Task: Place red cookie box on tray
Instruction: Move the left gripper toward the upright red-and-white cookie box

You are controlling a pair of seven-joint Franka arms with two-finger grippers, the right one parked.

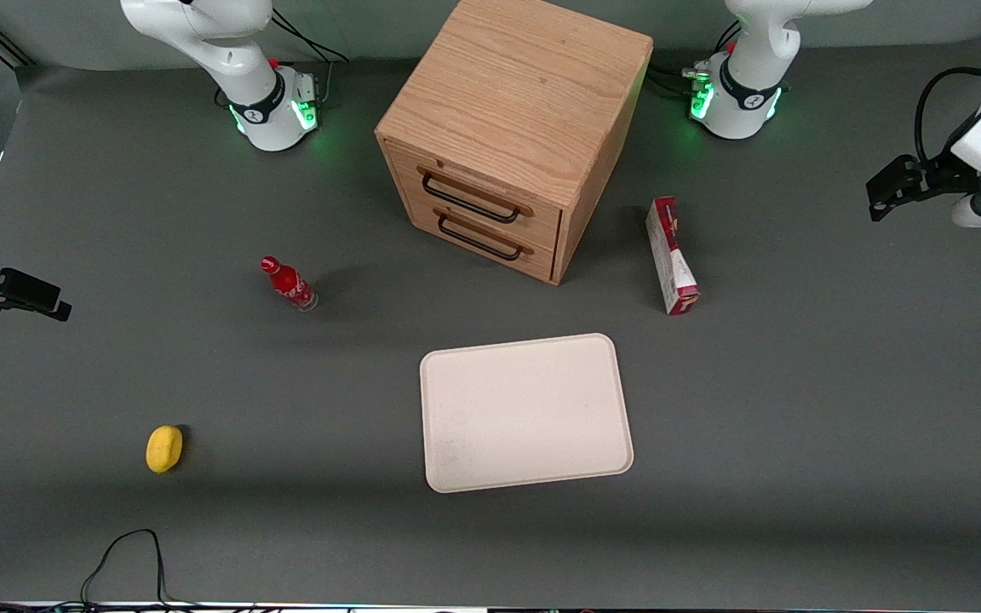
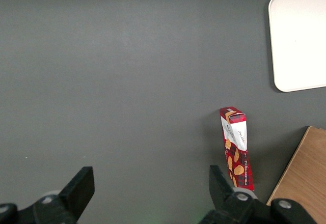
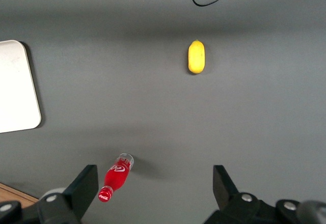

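The red cookie box (image 1: 671, 255) stands on a long narrow edge on the grey table, beside the wooden cabinet and toward the working arm's end. It also shows in the left wrist view as the box (image 2: 237, 147), dark red with white panels. The cream-white tray (image 1: 524, 413) lies flat, nearer the front camera than the box, with nothing on it; its corner (image 2: 300, 40) is in the wrist view. My left gripper (image 1: 884, 197) hangs above the table toward the working arm's end, well apart from the box. The gripper (image 2: 151, 183) is open, with only bare table between its fingers.
A wooden two-drawer cabinet (image 1: 516, 128) stands in the middle, farther from the front camera than the tray. A small red bottle (image 1: 289, 283) and a yellow object (image 1: 164, 448) lie toward the parked arm's end. A black cable (image 1: 129, 553) loops at the table's near edge.
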